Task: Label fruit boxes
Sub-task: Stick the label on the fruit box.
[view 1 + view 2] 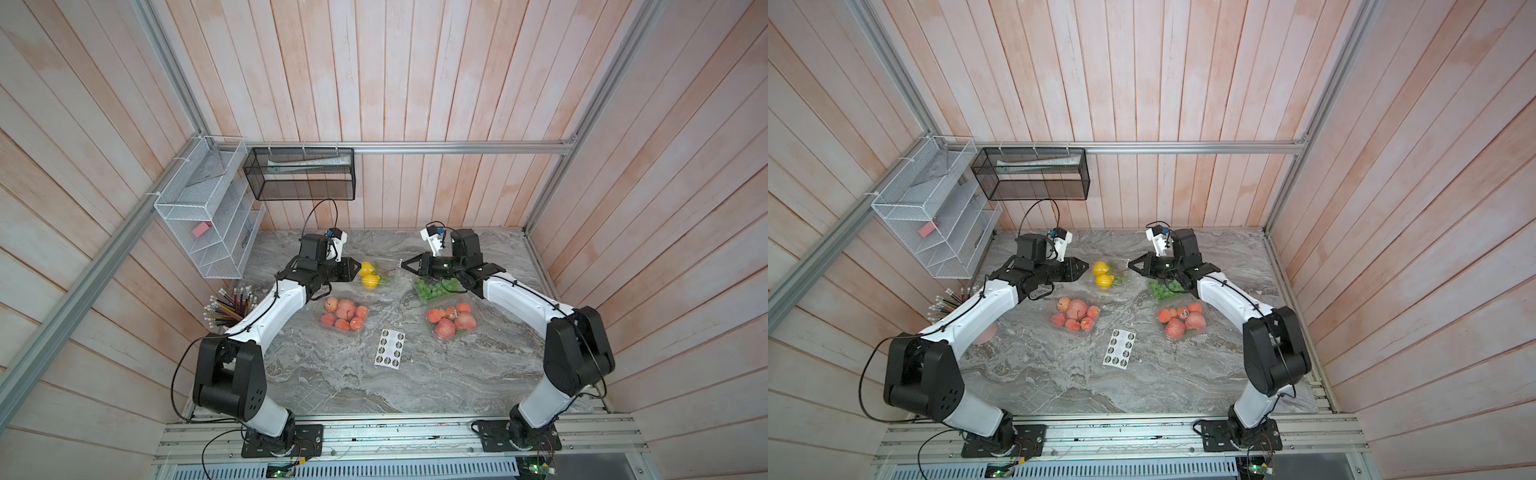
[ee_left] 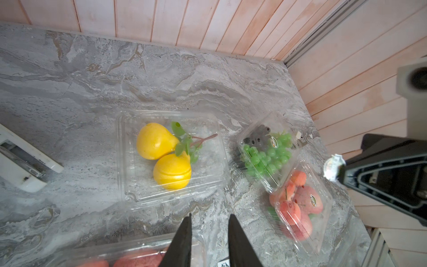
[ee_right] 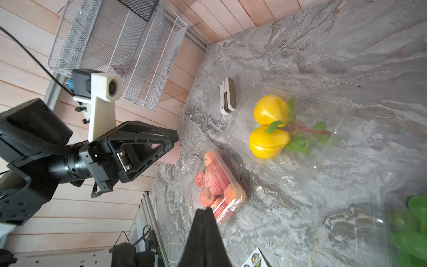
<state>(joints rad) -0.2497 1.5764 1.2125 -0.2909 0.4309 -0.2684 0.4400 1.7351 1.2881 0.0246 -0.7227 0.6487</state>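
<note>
Nearest the arm bases, the sticker sheet (image 1: 390,348) lies flat on the counter (image 1: 332,386), touched by neither arm. Just beyond it, two boxes are set well apart. No label can be made out on the lid of the apple box by the left arm (image 1: 344,314). A round label (image 2: 313,200) is seen on the apple box by the right arm (image 1: 451,322). Farther back, the grape box (image 1: 436,289) also bears a label (image 2: 273,141), while the pear box (image 2: 172,157) shows a bare lid.

Above this far row, the right gripper (image 1: 405,263) is pressed together on a single round sticker (image 2: 333,167), which is held in the air beside the pear box. The left gripper (image 2: 210,216) is spread, with nothing between its jaws, near the opposite side of that box.

The step in hand is judged to be the labelling of the pear box. For the next move, the sticker would need to be lowered flat onto the clear lid and pressed down. The light box would need to be steadied by the left gripper so that it is not pushed aside.
</note>
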